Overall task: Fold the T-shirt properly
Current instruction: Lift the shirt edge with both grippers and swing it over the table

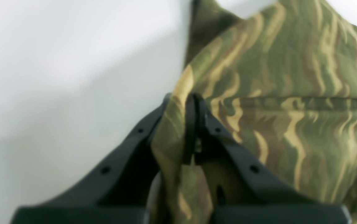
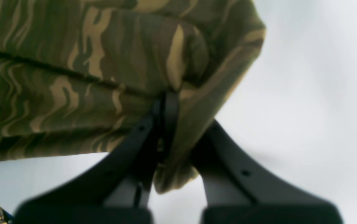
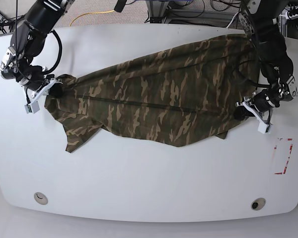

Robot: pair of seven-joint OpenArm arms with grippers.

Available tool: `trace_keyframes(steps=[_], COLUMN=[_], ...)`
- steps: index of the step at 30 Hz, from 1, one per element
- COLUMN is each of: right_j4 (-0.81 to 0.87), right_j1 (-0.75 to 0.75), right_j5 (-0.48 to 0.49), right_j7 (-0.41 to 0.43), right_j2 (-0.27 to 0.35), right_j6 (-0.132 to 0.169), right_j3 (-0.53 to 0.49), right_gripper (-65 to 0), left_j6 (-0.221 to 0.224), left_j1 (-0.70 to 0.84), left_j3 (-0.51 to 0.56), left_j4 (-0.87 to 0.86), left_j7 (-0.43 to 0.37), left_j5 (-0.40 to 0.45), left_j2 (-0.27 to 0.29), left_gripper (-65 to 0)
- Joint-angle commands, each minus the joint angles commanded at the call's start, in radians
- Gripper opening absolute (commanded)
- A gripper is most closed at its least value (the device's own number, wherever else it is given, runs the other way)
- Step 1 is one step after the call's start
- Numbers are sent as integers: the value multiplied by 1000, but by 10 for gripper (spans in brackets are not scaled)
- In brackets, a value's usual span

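The camouflage T-shirt (image 3: 154,99) lies spread between my two grippers on the white table (image 3: 139,173). In the base view my right gripper (image 3: 55,89) grips its left end and my left gripper (image 3: 240,112) grips its right end. The left wrist view shows the left gripper (image 1: 194,99) shut on a fold of T-shirt (image 1: 290,93) fabric. The right wrist view shows the right gripper (image 2: 166,99) shut on a bunched edge of the T-shirt (image 2: 72,77). A loose corner lies at the lower left (image 3: 74,144).
A red outlined mark (image 3: 283,156) lies on the table at the right edge. Two round holes (image 3: 39,198) (image 3: 258,204) sit near the front edge. Cables (image 3: 89,15) and equipment stand beyond the far edge.
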Motion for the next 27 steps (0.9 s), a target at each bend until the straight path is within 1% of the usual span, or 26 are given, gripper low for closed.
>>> trace_keyframes(steps=[2,3,4,5,7,8,10,11,15,18,20,23,25,27], right_j4=[-49,-68,-81,-97,-127,-140,-158,-183,-269,-358,-404,-440,-442,-440], right_j1=[23,34,44,58,87,97,115,127,163,190,206,212,212,210], right_j5=[0,0,0,0,0,0,0,0,0,0,0,3,40,86], right_j7=[-2,-6,-18,-35,-69,-78,-86,-87,-87,-87,-89,-121,-123,-129], right_j2=[2,3,3,3,2,0,-2,-2,8,34,35,32,28,3], right_j6=[0,0,0,0,0,0,0,0,0,0,0,0,0,0], right_j3=[-8,-8,-8,-2,8,29,69,91,123,155,155,161,153,152], right_gripper=[-639,-617,-580,-525,-371,-303,-224,-195,-190,-185,-184,-189,-190,-190], left_j6=[0,0,0,0,0,0,0,0,0,0,0,0,0,0], left_j1=[2,2,2,3,15,23,26,26,28,28,28,29,29,29], left_j3=[0,0,-2,-2,-3,-3,-3,-3,-3,-3,-3,-3,-3,-3], left_j4=[0,0,0,0,0,0,0,0,0,0,0,0,0,0], left_j7=[0,0,0,0,0,0,0,0,0,-3,0,0,0,0], left_j5=[0,0,0,0,0,0,0,0,-2,-2,-2,-2,-2,-2], left_j2=[-12,-12,-14,-14,-28,-35,-37,-37,-40,-40,-40,-40,-38,-38], left_gripper=[-640,-640,-640,-640,-640,-640,-640,-640,-639,-639,-639,-639,-639,-639])
